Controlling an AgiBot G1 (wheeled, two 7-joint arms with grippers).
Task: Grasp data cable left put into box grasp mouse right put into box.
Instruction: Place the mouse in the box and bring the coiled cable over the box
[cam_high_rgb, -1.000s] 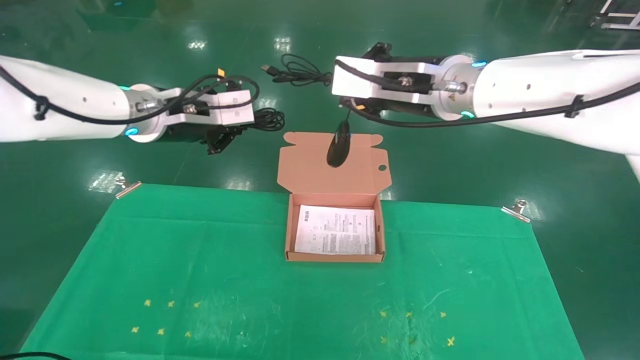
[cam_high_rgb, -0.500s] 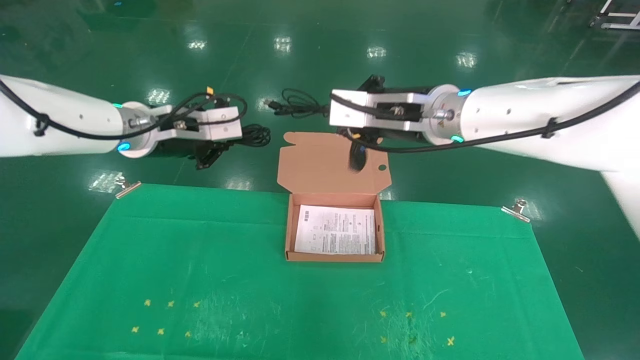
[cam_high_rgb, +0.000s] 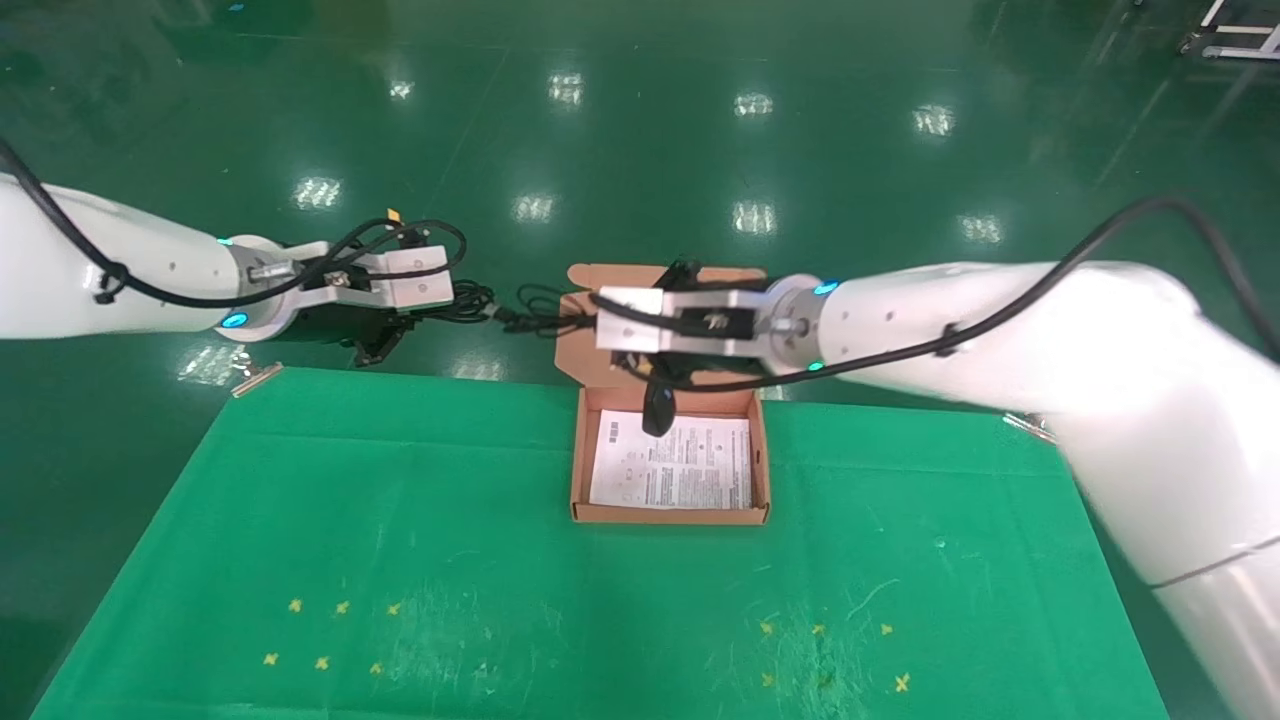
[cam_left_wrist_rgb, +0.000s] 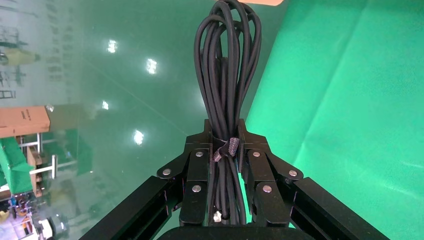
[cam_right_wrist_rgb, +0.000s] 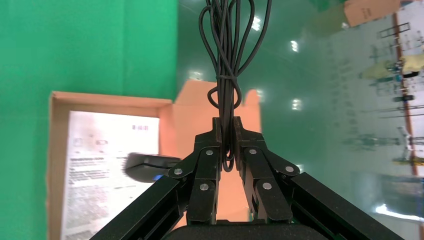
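Note:
The box (cam_high_rgb: 575, 470) lies open at the middle of the green cloth's far edge, with a white leaflet (cam_high_rgb: 680, 470) inside and its lid (cam_high_rgb: 578, 345) folded back. My right gripper (cam_high_rgb: 625, 355) is shut on the mouse's bundled cord (cam_right_wrist_rgb: 227, 100). The mouse (cam_high_rgb: 657, 410) dangles from it just above the box's far end and shows over the leaflet in the right wrist view (cam_right_wrist_rgb: 147, 167). My left gripper (cam_high_rgb: 405, 322) is up and to the left of the lid. It is shut on the data cable (cam_left_wrist_rgb: 227, 65) at its tie, and the loops (cam_high_rgb: 468, 303) stick out towards the box.
The green cloth (cam_high_rgb: 400, 520) covers the table and is held by a metal clip (cam_high_rgb: 255, 373) at its far left corner. Beyond it is shiny green floor (cam_high_rgb: 640, 150). The right arm (cam_high_rgb: 1000, 320) reaches across the cloth's far right corner.
My right arm has swung down and towards me, carrying the mouse from over the lid to just above the box's far end. My left arm has drifted lower and to the left with the cable.

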